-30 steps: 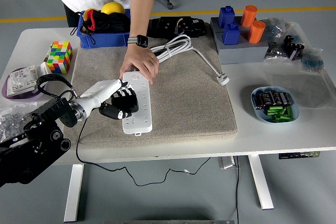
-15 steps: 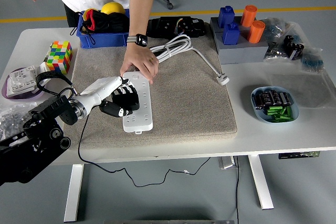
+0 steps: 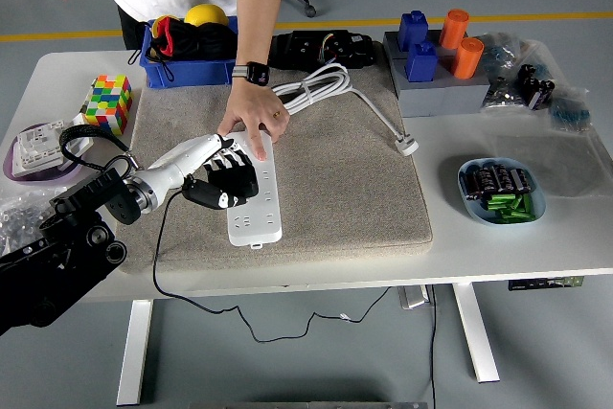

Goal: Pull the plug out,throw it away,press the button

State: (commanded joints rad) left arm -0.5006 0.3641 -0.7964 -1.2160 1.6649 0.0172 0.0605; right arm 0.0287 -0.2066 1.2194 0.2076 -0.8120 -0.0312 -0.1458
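A white power strip (image 3: 261,215) lies lengthwise on the beige mat (image 3: 345,189). Its white cord (image 3: 311,88) is coiled at the mat's far edge and ends in a white plug (image 3: 409,147). My left hand (image 3: 225,179) reaches in from the left and is curled over a black plug (image 3: 230,189) sitting on the strip's middle. A thin black cable (image 3: 156,241) runs from that plug down over the table's near edge. A person's hand (image 3: 251,122) presses on the strip's far end.
A Rubik's cube (image 3: 107,102) and a white switch panel (image 3: 34,148) lie at the left. A blue bin (image 3: 182,69) stands behind the mat. A grey block (image 3: 436,93) with blue and orange pieces and a blue bowl (image 3: 471,179) sit at the right.
My left hand and arm have shifted slightly up and to the right over the strip. The black cable has swung to the right. The person's hand stays on the strip's far end.
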